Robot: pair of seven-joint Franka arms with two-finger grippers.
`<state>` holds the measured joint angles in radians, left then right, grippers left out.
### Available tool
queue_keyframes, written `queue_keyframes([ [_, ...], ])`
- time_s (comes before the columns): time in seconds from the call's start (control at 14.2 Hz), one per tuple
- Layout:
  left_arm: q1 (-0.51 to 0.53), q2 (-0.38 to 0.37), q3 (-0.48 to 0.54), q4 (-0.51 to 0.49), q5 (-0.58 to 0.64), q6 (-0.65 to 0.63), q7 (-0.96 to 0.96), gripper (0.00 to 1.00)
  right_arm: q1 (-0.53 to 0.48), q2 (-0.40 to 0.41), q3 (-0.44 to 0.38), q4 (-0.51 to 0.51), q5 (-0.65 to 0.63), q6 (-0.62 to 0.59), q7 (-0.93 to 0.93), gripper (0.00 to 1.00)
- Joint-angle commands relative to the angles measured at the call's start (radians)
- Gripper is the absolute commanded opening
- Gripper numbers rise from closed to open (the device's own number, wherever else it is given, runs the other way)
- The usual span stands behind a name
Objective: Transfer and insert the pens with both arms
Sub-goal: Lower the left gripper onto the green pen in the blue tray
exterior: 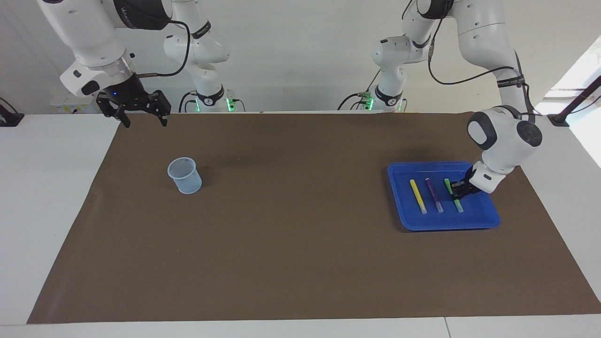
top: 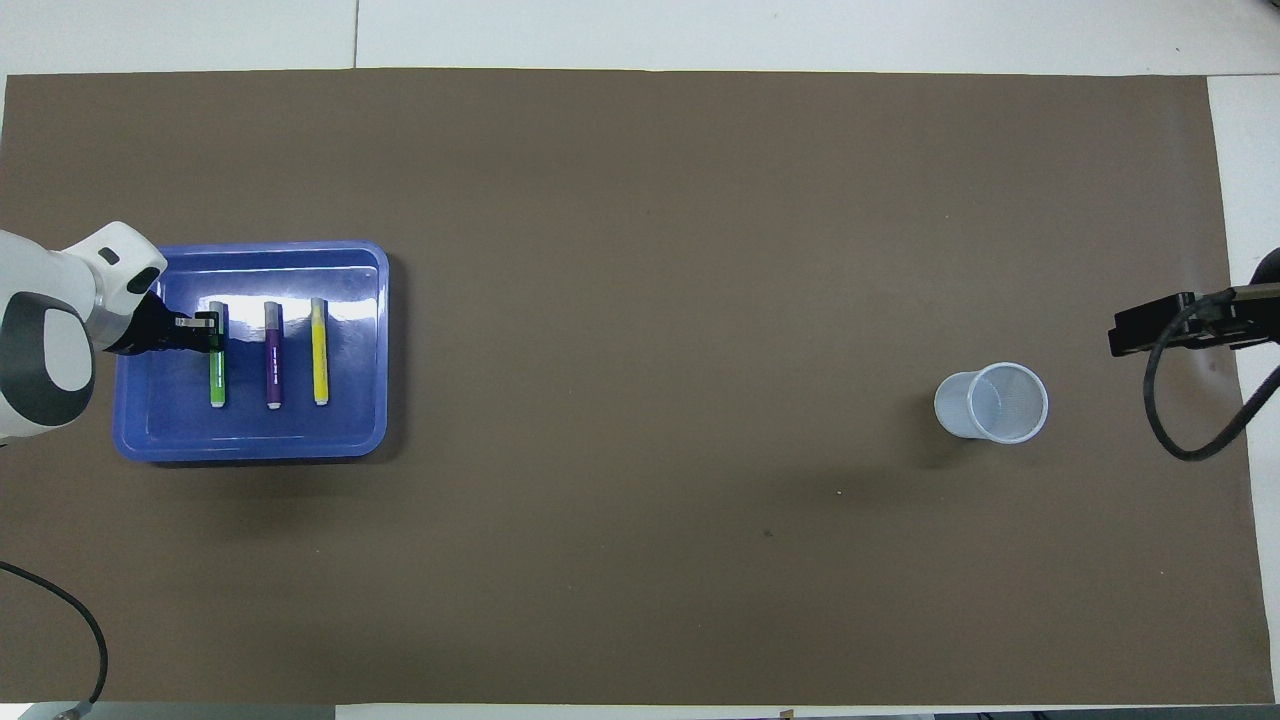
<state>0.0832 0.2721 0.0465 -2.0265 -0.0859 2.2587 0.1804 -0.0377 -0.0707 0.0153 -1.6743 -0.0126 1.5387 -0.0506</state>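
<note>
Three pens lie side by side in a blue tray (exterior: 446,225) toward the left arm's end of the table: yellow (exterior: 418,196), purple (exterior: 434,194) and green (exterior: 448,184). The overhead view shows the tray (top: 250,448) with the green (top: 217,378), purple (top: 273,355) and yellow (top: 320,350) pens. My left gripper (exterior: 458,193) is down in the tray at the green pen, which still lies flat; it also shows in the overhead view (top: 210,332). My right gripper (exterior: 143,121) waits open and empty, raised over the table's edge at the right arm's end.
A pale blue plastic cup (exterior: 185,175) stands on the brown mat toward the right arm's end, also in the overhead view (top: 992,402). The right gripper's black body (top: 1150,328) reaches in over the mat's edge beside the cup.
</note>
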Motion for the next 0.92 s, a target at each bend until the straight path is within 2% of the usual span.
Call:
queue_keyframes([
  [0.0,0.006,0.018,-0.004,0.018,-0.015,-0.013,0.004,0.0,-0.04,-0.015,-0.003,-0.01,0.019,-0.019,-0.015,1.0],
  [0.35,0.006,0.021,-0.004,0.067,-0.018,-0.073,0.001,0.0,-0.033,-0.017,0.0,-0.016,0.022,-0.019,-0.014,1.0],
  [0.64,0.001,0.027,-0.002,0.072,-0.026,-0.073,-0.007,0.0,-0.06,-0.029,-0.003,-0.05,0.202,-0.015,0.006,1.0],
  [0.71,0.0,0.027,-0.002,0.062,-0.025,-0.061,-0.001,0.39,-0.057,-0.032,-0.001,-0.053,0.207,-0.02,0.023,1.0],
  [0.78,-0.003,0.025,-0.002,0.049,-0.025,-0.041,-0.002,0.98,-0.053,-0.032,0.0,-0.054,0.207,-0.028,0.02,1.0],
  [0.85,-0.005,0.025,-0.002,0.048,-0.025,-0.039,-0.002,0.99,-0.051,-0.038,0.005,-0.053,0.206,-0.064,0.018,1.0],
])
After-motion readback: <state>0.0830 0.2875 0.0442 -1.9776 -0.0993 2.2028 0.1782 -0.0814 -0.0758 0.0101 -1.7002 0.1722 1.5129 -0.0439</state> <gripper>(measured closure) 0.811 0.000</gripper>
